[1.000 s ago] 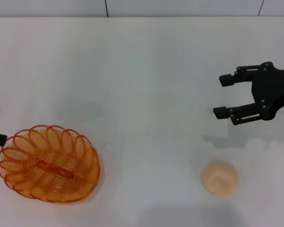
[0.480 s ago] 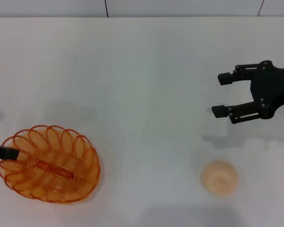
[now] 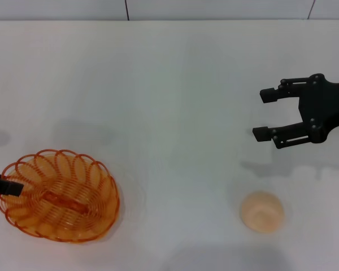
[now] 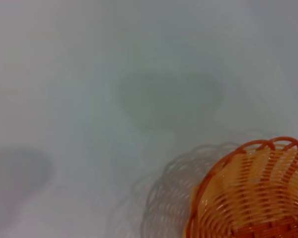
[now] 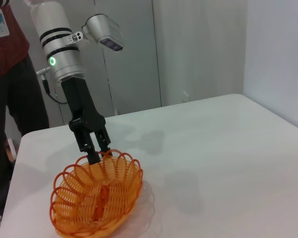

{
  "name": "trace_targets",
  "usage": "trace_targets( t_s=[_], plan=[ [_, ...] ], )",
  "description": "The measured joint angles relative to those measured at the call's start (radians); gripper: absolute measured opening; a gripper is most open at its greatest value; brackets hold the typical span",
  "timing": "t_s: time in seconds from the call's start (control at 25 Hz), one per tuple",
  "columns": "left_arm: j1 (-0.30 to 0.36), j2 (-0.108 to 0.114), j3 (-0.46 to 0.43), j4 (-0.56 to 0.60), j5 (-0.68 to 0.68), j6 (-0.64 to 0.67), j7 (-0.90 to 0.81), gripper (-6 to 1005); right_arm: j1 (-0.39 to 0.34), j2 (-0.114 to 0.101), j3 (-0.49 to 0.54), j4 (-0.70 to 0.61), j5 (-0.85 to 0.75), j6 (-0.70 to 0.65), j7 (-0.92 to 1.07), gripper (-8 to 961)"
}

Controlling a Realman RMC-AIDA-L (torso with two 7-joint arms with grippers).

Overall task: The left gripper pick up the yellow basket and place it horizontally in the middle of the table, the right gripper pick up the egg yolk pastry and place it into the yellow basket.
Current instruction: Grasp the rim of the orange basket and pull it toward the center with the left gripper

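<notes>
The yellow basket [image 3: 59, 195] [image 4: 253, 193] [image 5: 97, 193] rests on the table at the near left. My left gripper [image 3: 14, 187] [image 5: 100, 152] reaches in from the left edge and is shut on the basket's left rim, one finger inside and one outside. In the right wrist view its silver cylinder with the green light stands above it. The egg yolk pastry [image 3: 262, 211] lies alone at the near right. My right gripper [image 3: 259, 114] hovers open and empty, farther back than the pastry and apart from it.
The white table [image 3: 169, 84] runs back to a grey wall. In the right wrist view a person in a red top [image 5: 7, 64] stands beyond the table's left side, behind my left arm.
My left gripper slid in from the left edge over the basket's rim and settled a little lower there. The right gripper stayed where it was. Basket and pastry stayed put.
</notes>
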Motion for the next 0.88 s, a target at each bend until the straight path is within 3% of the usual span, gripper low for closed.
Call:
trace_targets(
  t_s=[0.08, 0.28, 0.72, 0.88],
  plan=[
    [-0.007, -0.002, 0.001, -0.007, 0.014, -0.004, 0.0, 767, 0.0, 0.0, 0.002, 0.004, 0.0, 0.0, 0.0, 817],
    [-0.016, -0.004, 0.001, -0.024, 0.04, -0.015, 0.0, 597, 0.001, 0.0, 0.007, 0.011, 0.0, 0.0, 0.0, 817],
    [-0.023, -0.003, 0.001, -0.031, 0.047, -0.047, 0.0, 561, 0.003, 0.0, 0.009, 0.02, 0.0, 0.006, -0.001, 816],
    [-0.032, -0.003, 0.003, -0.052, 0.051, -0.058, 0.001, 502, 0.003, -0.001, 0.01, 0.02, 0.0, 0.007, -0.001, 816]
  ],
)
